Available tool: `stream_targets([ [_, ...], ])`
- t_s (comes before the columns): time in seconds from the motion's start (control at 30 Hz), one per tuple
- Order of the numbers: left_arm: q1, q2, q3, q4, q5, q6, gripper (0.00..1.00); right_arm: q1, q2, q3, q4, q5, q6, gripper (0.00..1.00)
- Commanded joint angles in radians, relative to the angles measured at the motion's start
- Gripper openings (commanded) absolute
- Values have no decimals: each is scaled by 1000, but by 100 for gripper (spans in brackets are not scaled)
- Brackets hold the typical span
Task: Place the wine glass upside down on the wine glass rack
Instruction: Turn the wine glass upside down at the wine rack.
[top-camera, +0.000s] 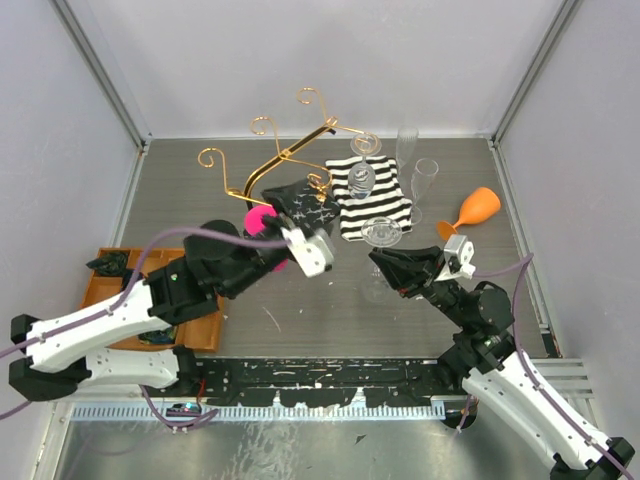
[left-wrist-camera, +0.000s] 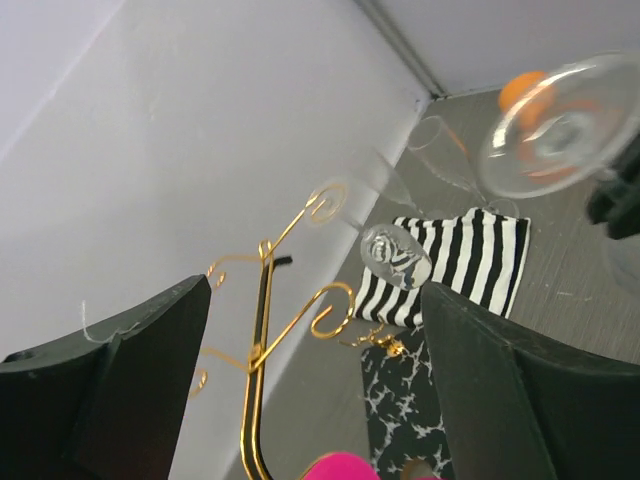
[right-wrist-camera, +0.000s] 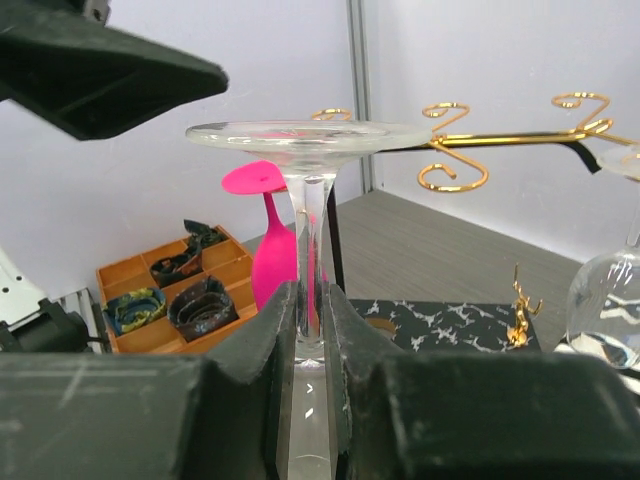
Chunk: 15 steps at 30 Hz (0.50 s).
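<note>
right gripper (right-wrist-camera: 312, 318) pinches inverted wine glass (right-wrist-camera: 305, 137) stem

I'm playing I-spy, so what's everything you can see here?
wine glass rack: one, gold wire, black marbled base, table middle.
held wine glass: one, clear, upside down, in front of cloth.
second wine glass: one, clear, upside down at rack's right end.
pink glass: one, pink, beside rack base.
striped cloth: one, black-and-white, right of rack.
champagne flutes: two, clear, by cloth's right edge.
orange glass: one, orange, tilted, far right.
tray: one, orange, near left, dark bits inside.
left gripper: one, black, open near pink glass.
right gripper: one, black, shut on held glass's stem.
</note>
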Motion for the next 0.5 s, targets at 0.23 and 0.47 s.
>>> stream_targets([
  [0.23,324,-39,148,-163,-142,-627,98,0,127,-50,362,32,-76,1],
  [0.47,638,-45,194,-355,15,-910,98,2,311,-41,543,-22,-86,0],
])
